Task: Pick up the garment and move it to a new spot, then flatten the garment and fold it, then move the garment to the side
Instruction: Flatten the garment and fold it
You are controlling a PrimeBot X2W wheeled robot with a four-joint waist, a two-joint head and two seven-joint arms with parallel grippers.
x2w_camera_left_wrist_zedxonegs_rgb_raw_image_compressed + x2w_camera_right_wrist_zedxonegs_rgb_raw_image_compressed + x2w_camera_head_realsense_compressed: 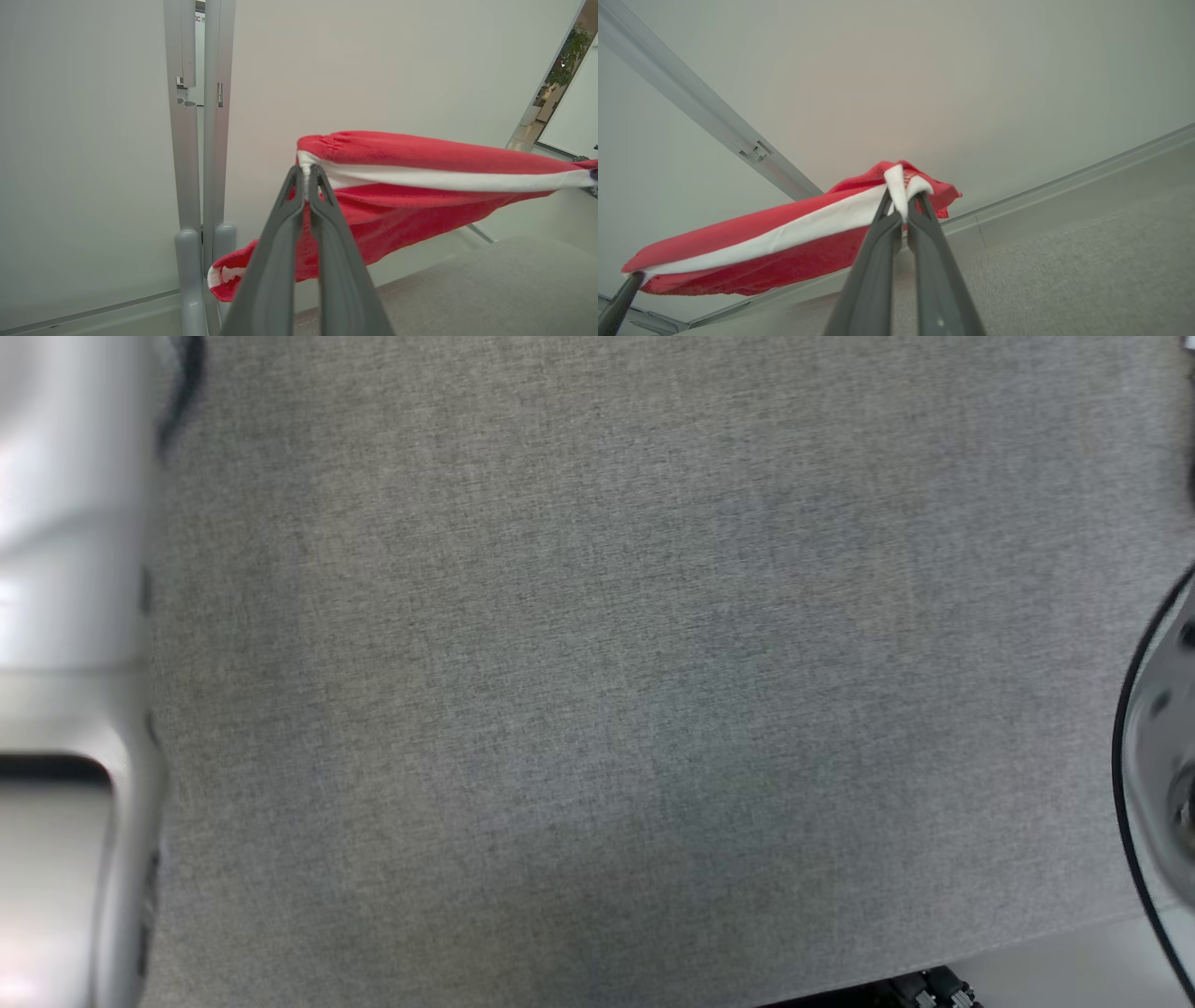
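Long dark fingers of the left gripper (pixel 306 179) rise closest to the lens in the left wrist view, pinched together on the white band of a red garment (pixel 420 154). The right gripper (pixel 902 205) is likewise clamped on a bunched fold of that band at the opposite end.

Below the robot spreads a grey woven surface (pixel 607 663), seen from the head camera with a pale forearm (pixel 65 616) blurred along its left edge and a rounded part of the other arm (pixel 1162 756) at the right edge. Behind the work stands a plain white wall (pixel 373 70).

Against that wall the garment (pixel 761 242) hangs in the air, drawn out lengthwise between the two grippers and clear of the grey surface, its white band running along the stretched edge and red fleece sagging beneath.

Two upright metal posts (pixel 184 163) stand side by side to one side of the cloth. A red cuffed end (pixel 229 275) with white trim droops just beside their feet. A potted plant (pixel 567 56) shows small through a gap at the far corner.
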